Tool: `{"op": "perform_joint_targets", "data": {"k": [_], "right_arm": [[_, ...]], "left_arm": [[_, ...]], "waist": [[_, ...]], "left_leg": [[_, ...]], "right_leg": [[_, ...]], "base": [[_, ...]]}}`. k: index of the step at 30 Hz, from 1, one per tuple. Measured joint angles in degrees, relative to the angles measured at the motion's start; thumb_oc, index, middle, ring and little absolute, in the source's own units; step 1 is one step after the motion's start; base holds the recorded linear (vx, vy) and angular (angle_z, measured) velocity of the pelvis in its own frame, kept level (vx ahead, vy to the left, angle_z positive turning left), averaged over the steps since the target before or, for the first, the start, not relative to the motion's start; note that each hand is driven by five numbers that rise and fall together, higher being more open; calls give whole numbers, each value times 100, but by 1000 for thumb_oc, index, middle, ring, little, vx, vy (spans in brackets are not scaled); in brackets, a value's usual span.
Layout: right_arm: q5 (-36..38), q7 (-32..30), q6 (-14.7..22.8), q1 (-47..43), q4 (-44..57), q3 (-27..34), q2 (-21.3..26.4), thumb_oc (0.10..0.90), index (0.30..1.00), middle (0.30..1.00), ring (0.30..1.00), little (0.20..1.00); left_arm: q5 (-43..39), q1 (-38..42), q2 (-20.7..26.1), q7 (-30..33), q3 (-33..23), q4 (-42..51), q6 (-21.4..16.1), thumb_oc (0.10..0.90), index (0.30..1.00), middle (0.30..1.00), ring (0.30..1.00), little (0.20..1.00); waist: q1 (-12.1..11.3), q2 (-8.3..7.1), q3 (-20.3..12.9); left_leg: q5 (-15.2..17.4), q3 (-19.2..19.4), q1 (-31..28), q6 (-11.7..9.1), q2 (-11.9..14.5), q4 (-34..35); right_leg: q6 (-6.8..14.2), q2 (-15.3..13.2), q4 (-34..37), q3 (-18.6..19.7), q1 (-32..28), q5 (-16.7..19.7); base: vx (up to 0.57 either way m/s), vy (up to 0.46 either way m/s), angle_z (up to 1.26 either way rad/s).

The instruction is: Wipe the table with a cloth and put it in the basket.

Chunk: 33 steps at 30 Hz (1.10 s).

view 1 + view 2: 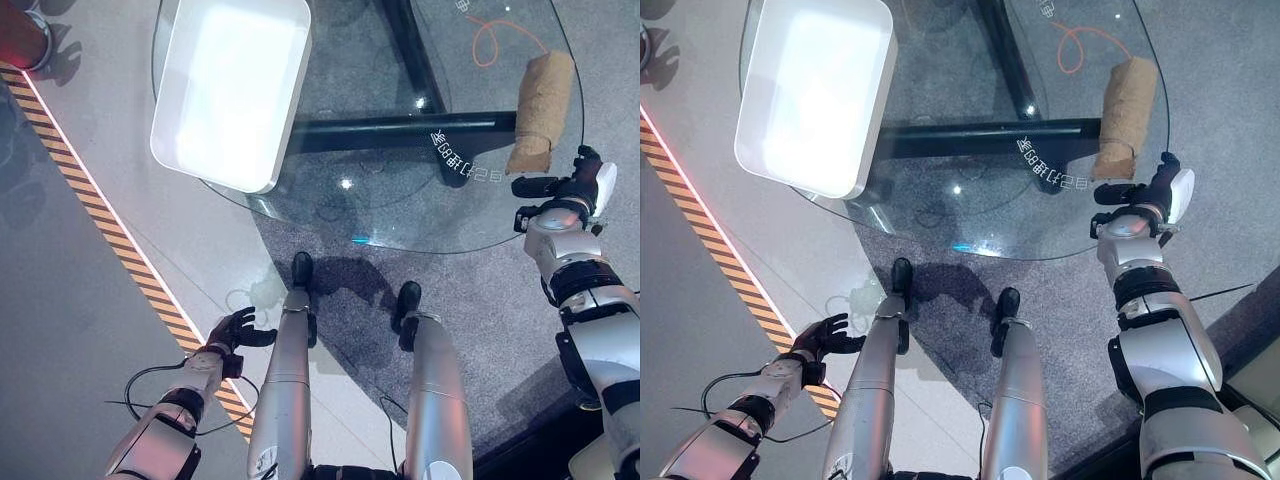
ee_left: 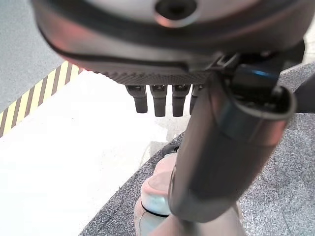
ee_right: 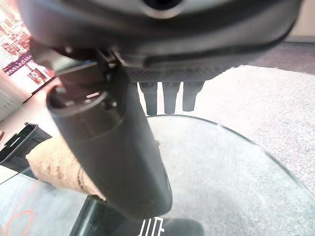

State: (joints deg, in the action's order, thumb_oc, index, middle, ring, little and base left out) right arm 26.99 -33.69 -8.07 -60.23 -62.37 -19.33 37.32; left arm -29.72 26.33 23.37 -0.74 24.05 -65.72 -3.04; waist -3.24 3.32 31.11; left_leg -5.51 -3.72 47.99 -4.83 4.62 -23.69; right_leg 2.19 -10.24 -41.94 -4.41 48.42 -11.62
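Left eye view: we see the round glass table [image 1: 400, 215] upper centre, a white basket [image 1: 232, 90] on its upper-left part, a tan rolled cloth [image 1: 543, 110] at the upper right rim. The right hand [image 1: 578, 183] sits just below the cloth, fingers relaxed, apart. The left hand [image 1: 236, 329] hangs lower left, fingers loose.

Right wrist view: we see straight fingers [image 3: 170, 96] over the glass, cloth [image 3: 59, 164] beside the thumb, not clamped.
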Motion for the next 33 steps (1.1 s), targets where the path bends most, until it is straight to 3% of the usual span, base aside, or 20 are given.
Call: {"op": "perform_joint_targets", "data": {"k": [33], "right_arm": [[248,108,55,-396,-21,-120,-6,800,900,900,900,900]], "left_arm": [[0,-5,-30,0,30,110,3,800,900,900,900,900]], "waist": [[-125,7,2]], "left_leg": [[-110,0,29,-14,-57,169]], "right_leg": [[1,-73,-4,-6,108,-3]], "base": [[0,0,0]]}}
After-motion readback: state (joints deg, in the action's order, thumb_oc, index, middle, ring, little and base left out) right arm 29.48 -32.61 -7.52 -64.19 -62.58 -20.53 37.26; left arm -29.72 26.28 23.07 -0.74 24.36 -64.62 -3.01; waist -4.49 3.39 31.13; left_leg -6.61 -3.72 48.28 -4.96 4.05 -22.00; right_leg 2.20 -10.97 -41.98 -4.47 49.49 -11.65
